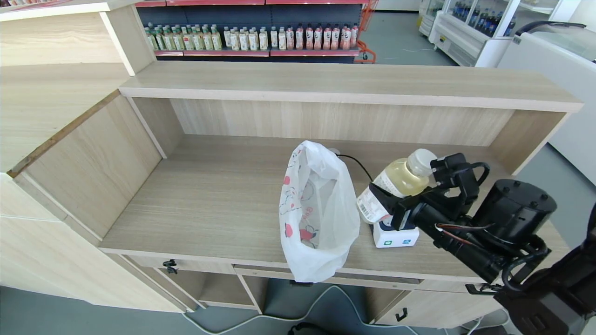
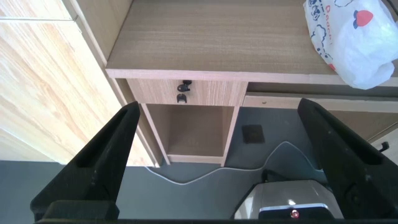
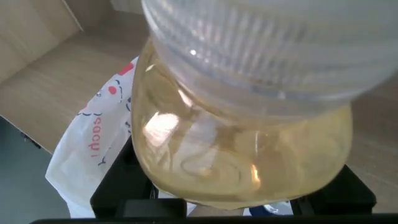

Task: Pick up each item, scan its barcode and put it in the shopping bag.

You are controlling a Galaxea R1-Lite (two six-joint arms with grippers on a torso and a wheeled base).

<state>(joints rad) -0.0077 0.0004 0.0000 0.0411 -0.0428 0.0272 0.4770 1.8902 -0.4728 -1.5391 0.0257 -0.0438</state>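
jaws of the right gripper (image 1: pixel 393 199) closed around the body of a bottle (image 1: pixel 396 182) of pale yellow liquid, white cap pointing away from the robot, label end tilted down. bottle held just above a small white scanner (image 1: pixel 396 237) that sits near the counter's front edge, toward its right end; a dark cable (image 1: pixel 356 163) runs from behind the bag toward the scanner. in the right wrist view the bottle (image 3: pixel 249 143) sits close to the lens, the bag (image 3: pixel 93 149) beside it. jaws of the left gripper (image 2: pixel 217 109) spread wide, holding nothing, high in front of the counter's (image 1: pixel 209 200) front edge, above an open cubby (image 2: pixel 193 130). white shopping bag (image 1: pixel 316 209) stands open at the middle of the front edge, just beside the scanner, its lower part hanging over the edge. judged progress: the bottle is picked up and at the scanning step; bagging it is left. whether the bag already holds anything cannot be told.
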